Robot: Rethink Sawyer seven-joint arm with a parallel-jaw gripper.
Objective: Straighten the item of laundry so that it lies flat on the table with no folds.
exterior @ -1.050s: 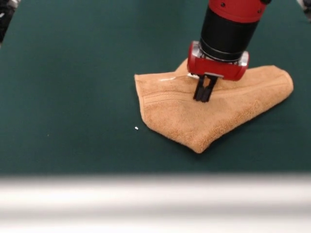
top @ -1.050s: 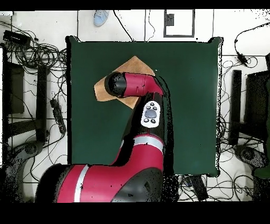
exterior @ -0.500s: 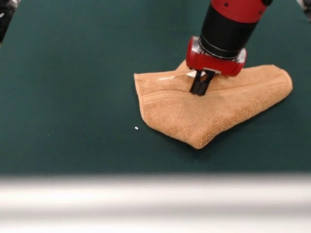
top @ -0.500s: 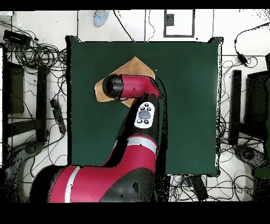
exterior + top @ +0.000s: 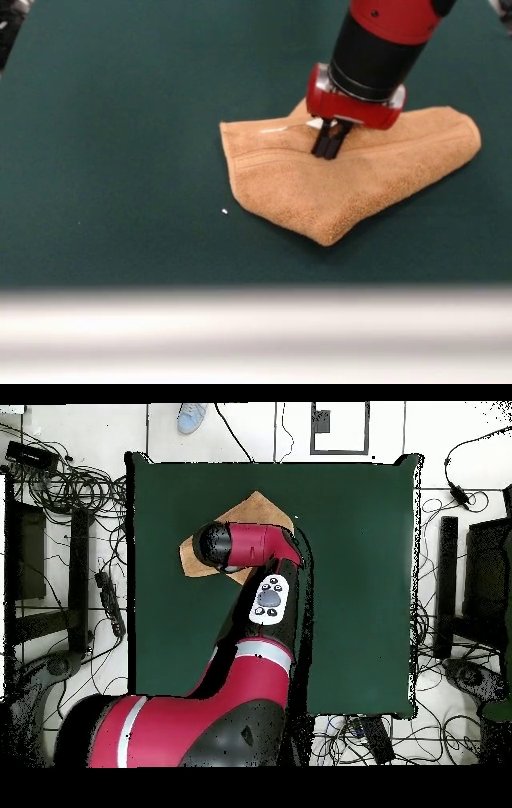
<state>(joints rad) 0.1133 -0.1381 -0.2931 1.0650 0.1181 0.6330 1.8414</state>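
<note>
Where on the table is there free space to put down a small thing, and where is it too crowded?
Bare table lies to the picture's left of the towel and between the towel and the pale front edge. It is crowded where the pincer meets the towel.

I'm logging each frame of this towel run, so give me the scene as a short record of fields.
towel: folded over, lying in a rough triangle, not flat
label: small white patch by the gripper, partly hidden
gripper: shut, tips down on the towel near a border band
table: dark green cloth, pale front edge
small white speck: on the table, apart from the towel
</note>
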